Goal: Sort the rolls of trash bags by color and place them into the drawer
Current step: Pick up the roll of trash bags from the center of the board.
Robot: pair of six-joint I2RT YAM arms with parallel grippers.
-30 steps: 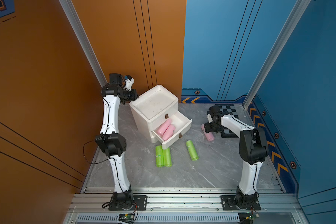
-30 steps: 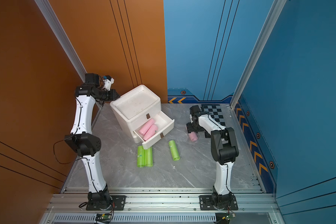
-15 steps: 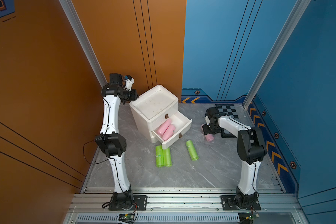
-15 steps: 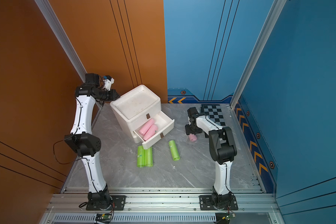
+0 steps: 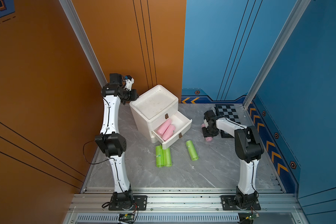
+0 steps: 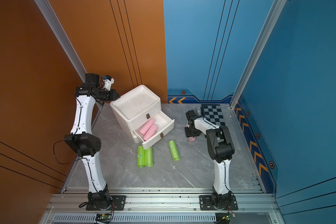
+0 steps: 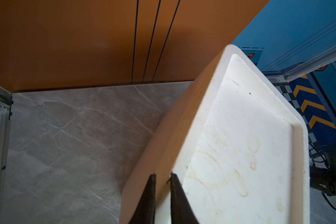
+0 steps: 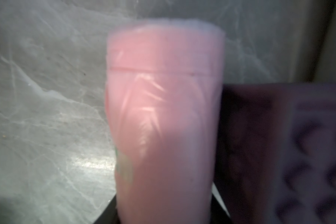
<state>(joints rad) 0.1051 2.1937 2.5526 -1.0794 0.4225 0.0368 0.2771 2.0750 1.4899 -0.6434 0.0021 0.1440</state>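
The white drawer point(image 5: 185, 126) stands pulled out of a white cabinet point(image 5: 153, 102) and holds two pink rolls point(image 5: 164, 127) point(image 5: 169, 132). Three lime green rolls point(image 5: 159, 156) point(image 5: 167, 157) point(image 5: 191, 150) lie on the grey table in front of it. A third pink roll point(image 5: 208, 138) point(image 8: 163, 116) lies right of the drawer. My right gripper point(image 5: 209, 132) point(image 8: 163, 203) is down over it, closing on it with a finger against each side. My left gripper point(image 5: 133, 96) point(image 7: 162, 175) is at the cabinet's point(image 7: 241, 145) back left corner, nearly closed astride its top rim.
A black and grey checkerboard point(image 5: 228, 116) lies flat just right of my right gripper, with a grey cylinder point(image 6: 198, 110) at its far left corner. Orange and blue walls close in the back and sides. A metal rail point(image 5: 182, 199) runs along the front.
My right gripper's jaws have narrowed round the pink roll on the table, and that arm has shifted slightly. The left arm and the other rolls have not moved.
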